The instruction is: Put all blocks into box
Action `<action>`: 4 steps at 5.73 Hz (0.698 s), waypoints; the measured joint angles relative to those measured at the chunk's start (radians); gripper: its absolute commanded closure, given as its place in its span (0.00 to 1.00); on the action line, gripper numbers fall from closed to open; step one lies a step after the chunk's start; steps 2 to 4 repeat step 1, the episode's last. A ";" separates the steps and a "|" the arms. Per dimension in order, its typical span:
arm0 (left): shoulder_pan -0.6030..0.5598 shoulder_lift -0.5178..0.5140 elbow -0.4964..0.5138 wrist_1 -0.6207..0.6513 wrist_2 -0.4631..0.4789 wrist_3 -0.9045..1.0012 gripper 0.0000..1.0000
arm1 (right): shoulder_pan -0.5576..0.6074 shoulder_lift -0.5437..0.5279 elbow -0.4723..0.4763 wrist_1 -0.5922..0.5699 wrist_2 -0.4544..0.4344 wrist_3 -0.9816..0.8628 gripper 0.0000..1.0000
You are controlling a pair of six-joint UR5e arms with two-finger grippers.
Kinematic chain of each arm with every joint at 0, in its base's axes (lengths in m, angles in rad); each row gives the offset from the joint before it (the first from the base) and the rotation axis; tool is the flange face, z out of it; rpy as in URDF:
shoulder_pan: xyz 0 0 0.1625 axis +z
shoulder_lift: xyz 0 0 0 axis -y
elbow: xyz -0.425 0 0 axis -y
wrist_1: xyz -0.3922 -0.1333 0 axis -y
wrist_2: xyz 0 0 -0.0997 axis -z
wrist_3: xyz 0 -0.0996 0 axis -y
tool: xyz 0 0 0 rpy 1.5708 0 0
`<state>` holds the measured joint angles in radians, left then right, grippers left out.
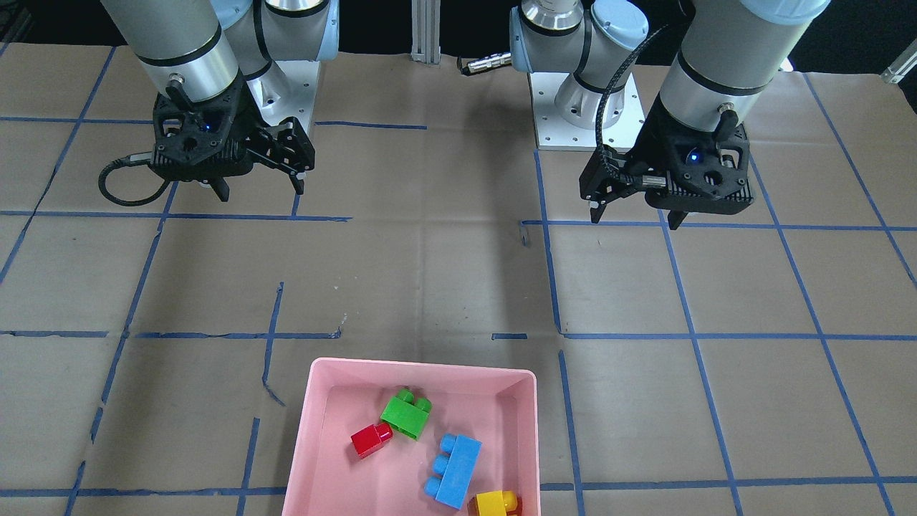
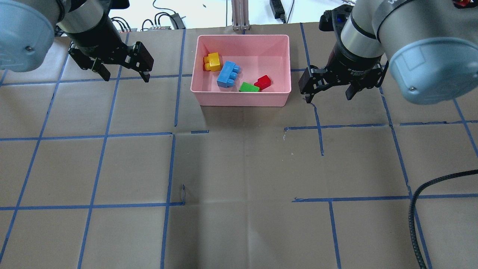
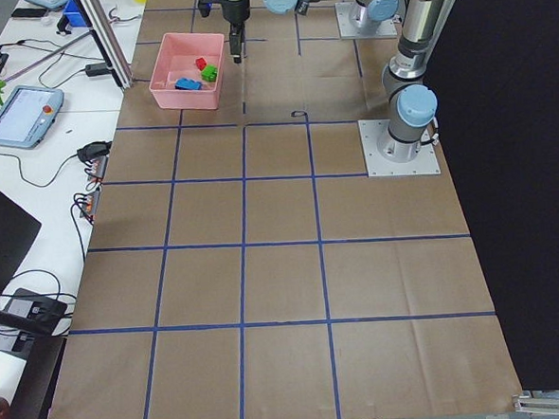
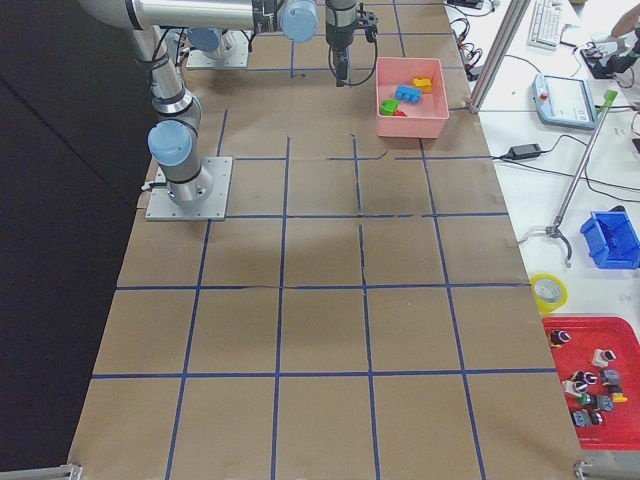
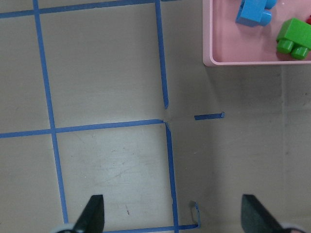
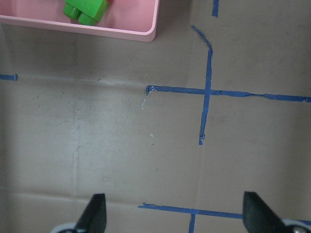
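Note:
The pink box [image 2: 241, 98] stands at the far middle of the table and also shows in the front view [image 1: 423, 366]. All four blocks lie inside it: yellow [image 2: 213, 61], blue [image 2: 227, 74], green [image 2: 249, 87] and red [image 2: 263, 82]. My left gripper [image 2: 127, 77] hovers open and empty to the box's left. My right gripper [image 2: 328, 98] hovers open and empty to its right. The left wrist view shows the box corner [image 5: 243, 60] with the green block [image 5: 294, 35] and the blue block [image 5: 255, 10]. The right wrist view shows the box wall [image 6: 121, 31] and the green block [image 6: 85, 8].
Brown paper with a blue tape grid [image 2: 171, 134] covers the table. Both arm bases [image 1: 580, 107] are bolted at the robot's side. A side bench holds a tablet [image 3: 22, 113] and cables. The same bench holds a red tray [image 4: 595, 375] and a blue bin [image 4: 610, 238].

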<state>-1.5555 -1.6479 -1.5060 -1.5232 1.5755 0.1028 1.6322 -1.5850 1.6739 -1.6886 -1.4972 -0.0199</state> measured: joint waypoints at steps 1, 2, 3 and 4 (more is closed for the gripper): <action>0.000 -0.001 0.000 0.000 0.000 0.000 0.00 | 0.000 0.003 0.000 -0.001 0.000 0.000 0.00; 0.000 -0.001 0.000 0.000 0.000 0.000 0.00 | 0.000 0.003 0.000 -0.001 0.000 0.000 0.00; 0.000 -0.001 0.000 0.000 0.000 0.000 0.00 | 0.000 0.003 0.000 -0.001 0.000 0.000 0.00; 0.000 -0.001 0.000 0.000 0.000 0.000 0.00 | 0.000 0.003 0.000 -0.001 0.000 0.000 0.00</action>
